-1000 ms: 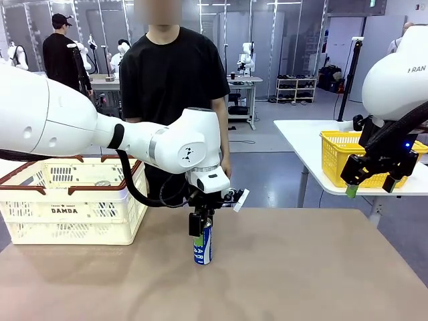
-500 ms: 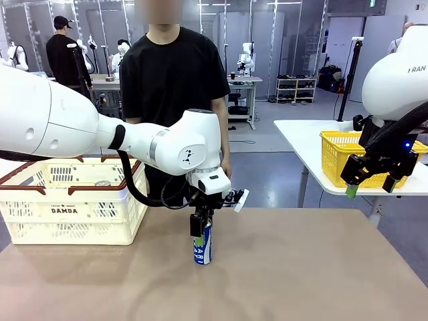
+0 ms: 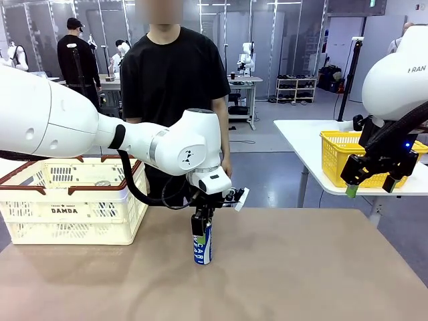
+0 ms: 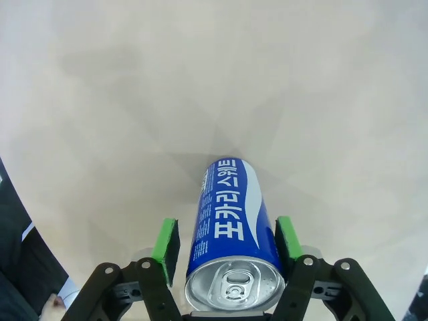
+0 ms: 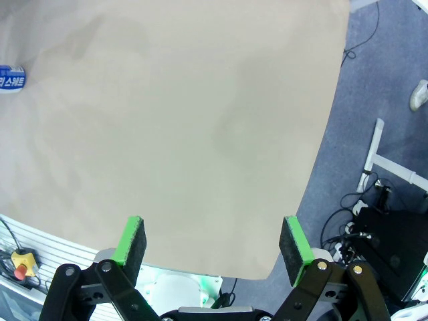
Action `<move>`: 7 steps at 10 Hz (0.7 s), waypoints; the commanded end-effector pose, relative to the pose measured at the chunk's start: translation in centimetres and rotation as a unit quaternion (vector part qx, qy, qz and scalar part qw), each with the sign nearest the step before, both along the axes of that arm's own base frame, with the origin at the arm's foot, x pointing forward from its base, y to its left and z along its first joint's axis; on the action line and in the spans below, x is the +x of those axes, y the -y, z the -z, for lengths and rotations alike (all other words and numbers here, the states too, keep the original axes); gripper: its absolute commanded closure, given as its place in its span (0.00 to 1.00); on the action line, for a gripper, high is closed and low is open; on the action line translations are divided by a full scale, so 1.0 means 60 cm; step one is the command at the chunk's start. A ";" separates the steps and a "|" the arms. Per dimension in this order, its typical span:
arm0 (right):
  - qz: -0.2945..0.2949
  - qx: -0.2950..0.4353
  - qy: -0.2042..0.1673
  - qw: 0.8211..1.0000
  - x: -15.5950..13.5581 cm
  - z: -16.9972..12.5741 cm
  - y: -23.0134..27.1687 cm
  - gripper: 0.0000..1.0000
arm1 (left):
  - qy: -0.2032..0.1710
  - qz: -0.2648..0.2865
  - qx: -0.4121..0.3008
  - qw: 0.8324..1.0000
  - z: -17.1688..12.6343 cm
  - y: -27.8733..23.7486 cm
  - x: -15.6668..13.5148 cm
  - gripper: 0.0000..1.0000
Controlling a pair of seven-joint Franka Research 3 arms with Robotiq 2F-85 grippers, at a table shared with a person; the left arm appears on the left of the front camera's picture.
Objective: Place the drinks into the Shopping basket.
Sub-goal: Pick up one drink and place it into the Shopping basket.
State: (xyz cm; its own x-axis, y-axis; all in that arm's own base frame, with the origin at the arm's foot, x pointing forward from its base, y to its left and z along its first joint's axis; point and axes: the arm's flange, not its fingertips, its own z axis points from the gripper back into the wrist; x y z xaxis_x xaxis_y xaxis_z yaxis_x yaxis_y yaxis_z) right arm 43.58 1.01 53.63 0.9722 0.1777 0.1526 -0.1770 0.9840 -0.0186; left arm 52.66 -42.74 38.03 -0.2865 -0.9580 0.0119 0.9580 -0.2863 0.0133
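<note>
Because the slim blue-and-white drink can with a silver top (image 4: 233,251) stands upright on the bare tan tabletop (image 3: 301,274) with the left gripper (image 4: 227,242) straddling its upper part from above, the step in hand looks like securing a firm grasp before any lift, and doing it well probably means squeezing evenly on both sides near the top, keeping the can vertical, then raising it straight up high enough to pass over the dark rim before carrying it across. In the left wrist view one green pad (image 4: 288,235) lies against the can's side, while the other seems to stand just beside the opposite side with a thin gap, so the jaws are drawn in to about the can's width, and I cannot tell whether the grip is fully made; a lift begun too soon could tip the can or let it slide. In the front view the can sits near the table's middle. Farther back and to the robot's left stands the large cream-white plastic lattice shopping basket with dark red-brown rim and handles (image 3: 40,221), well apart from the can. The right gripper (image 3: 370,182) hangs off to the right above the table edge, its jaws spread wide and holding nothing.
</note>
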 end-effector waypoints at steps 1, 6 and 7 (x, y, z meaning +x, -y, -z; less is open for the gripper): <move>0.000 -0.001 -0.002 1.000 -0.001 -0.004 0.003 0.00 | 0.018 -0.007 -0.001 1.000 0.004 0.001 -0.007 0.42; 0.000 -0.001 -0.002 1.000 -0.001 -0.004 0.003 0.00 | 0.012 -0.016 -0.004 1.000 -0.017 0.005 -0.016 0.83; 0.000 -0.001 -0.002 1.000 -0.001 -0.004 0.003 0.00 | 0.013 -0.016 -0.007 1.000 -0.028 0.009 -0.020 0.83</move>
